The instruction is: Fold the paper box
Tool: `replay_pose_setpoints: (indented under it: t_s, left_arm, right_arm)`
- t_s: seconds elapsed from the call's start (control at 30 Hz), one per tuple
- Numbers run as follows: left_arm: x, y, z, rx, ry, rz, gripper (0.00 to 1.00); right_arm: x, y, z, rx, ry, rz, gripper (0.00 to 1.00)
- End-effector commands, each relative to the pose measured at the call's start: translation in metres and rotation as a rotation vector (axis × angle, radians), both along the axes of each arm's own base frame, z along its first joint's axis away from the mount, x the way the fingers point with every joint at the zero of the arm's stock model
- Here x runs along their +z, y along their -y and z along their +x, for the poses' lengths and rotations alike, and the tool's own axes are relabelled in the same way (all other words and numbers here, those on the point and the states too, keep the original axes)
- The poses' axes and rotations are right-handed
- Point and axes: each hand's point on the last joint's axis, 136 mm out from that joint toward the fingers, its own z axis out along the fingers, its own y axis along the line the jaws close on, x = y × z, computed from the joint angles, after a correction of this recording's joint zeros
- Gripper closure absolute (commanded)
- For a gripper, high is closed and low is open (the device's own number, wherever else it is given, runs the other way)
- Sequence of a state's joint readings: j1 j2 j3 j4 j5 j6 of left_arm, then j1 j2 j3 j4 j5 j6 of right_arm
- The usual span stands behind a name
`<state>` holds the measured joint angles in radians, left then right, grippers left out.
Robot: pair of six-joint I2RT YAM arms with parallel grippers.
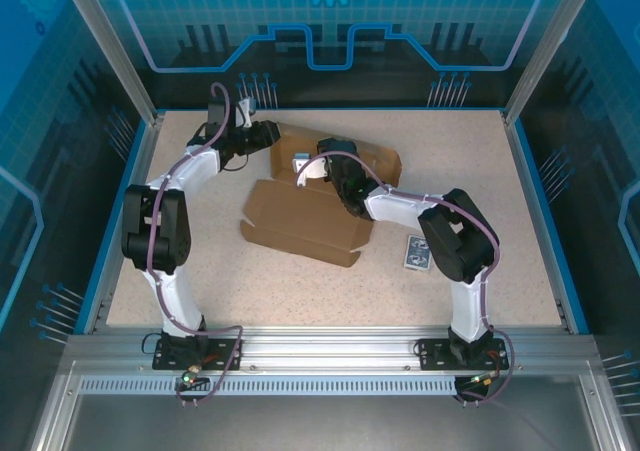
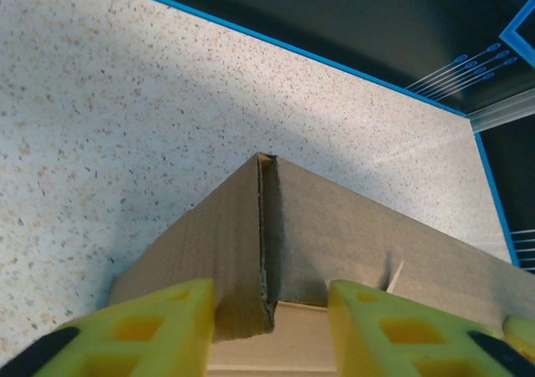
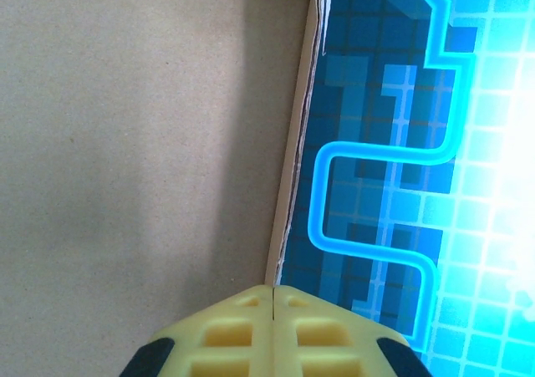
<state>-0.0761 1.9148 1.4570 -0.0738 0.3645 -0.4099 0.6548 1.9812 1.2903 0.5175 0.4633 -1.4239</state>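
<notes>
On table (image 1: 300, 296), one paper box (image 1: 300, 221) (brown), one pack (image 1: 418, 252)

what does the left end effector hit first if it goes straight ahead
The paper box: its raised corner stands just ahead, between the open fingers of the left end effector; depth unclear.

The paper box (image 1: 300, 221) lies mid-frame on the tabletop (image 1: 250, 291); a card pack (image 1: 418, 254) sits lower right of it; the left tool (image 1: 270, 134) straddles its upper-left corner.
</notes>
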Motion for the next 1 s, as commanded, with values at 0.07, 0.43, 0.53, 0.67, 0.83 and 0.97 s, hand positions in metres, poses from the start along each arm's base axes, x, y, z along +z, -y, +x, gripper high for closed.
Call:
replay_pose_setpoints:
  t_s: [0.07, 0.43, 0.53, 0.67, 0.83, 0.97]
  left_arm:
    - [0.033, -0.008, -0.013, -0.024, 0.140, 0.037, 0.45]
    - [0.010, -0.010, -0.024, -0.166, 0.368, 0.262, 0.39]
    - [-0.002, -0.009, -0.018, -0.204, 0.377, 0.322, 0.40]
    - [-0.021, -0.010, -0.010, -0.245, 0.351, 0.384, 0.43]
    - [-0.035, -0.006, -0.001, -0.265, 0.329, 0.393, 0.51]
    - [-0.040, -0.001, 0.005, -0.277, 0.326, 0.394, 0.59]
  right_arm:
    - [0.011, -0.010, -0.005, 0.030, 0.033, 0.010, 1.00]
    - [0.012, -0.006, -0.005, 0.022, 0.018, 0.013, 1.00]
    - [0.014, -0.005, -0.005, 0.019, 0.015, 0.017, 1.00]
    - [0.013, -0.004, -0.005, 0.016, 0.008, 0.020, 1.00]
    - [0.013, -0.003, -0.005, 0.011, 0.000, 0.022, 1.00]
    - [0.013, -0.003, -0.006, 0.009, -0.006, 0.022, 1.00]
